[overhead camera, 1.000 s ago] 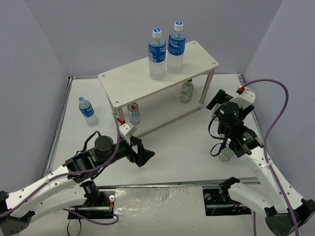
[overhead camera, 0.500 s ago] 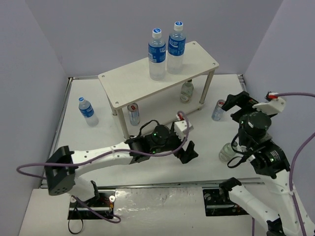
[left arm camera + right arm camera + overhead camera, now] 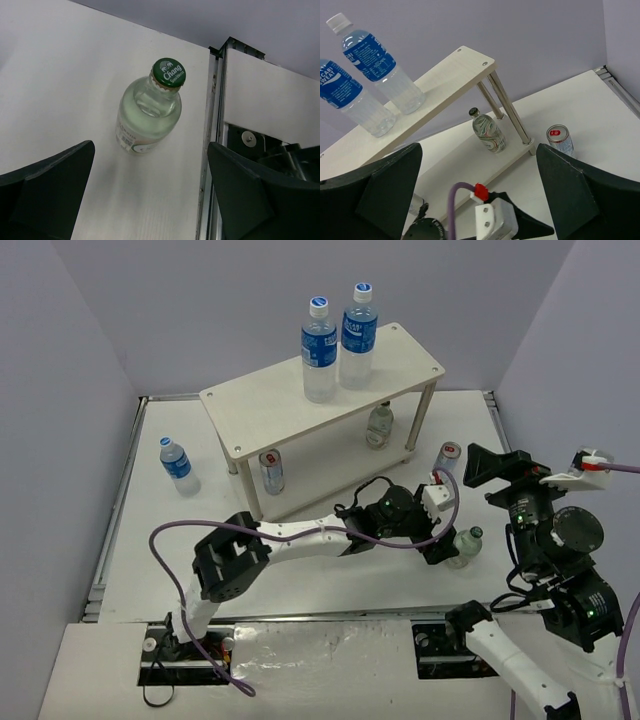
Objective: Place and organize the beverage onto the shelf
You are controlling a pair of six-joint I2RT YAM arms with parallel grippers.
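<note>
White surface (image 3: 330, 575), pale lilac walls (image 3: 180, 310), my left arm (image 3: 300, 535) stretched low across to the right side.
My left pincer (image 3: 151, 150) was spread wide short of the small green-capped bottle (image 3: 149, 115), which stood on the surface, apart from the shelf (image 3: 270, 405). My right pincer (image 3: 479, 147) was raised, spread too, and faced the shelf.

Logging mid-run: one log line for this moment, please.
left gripper: open, green-capped bottle ahead, untouched | right gripper: open, empty | shelf: two tall bottles on top
</note>
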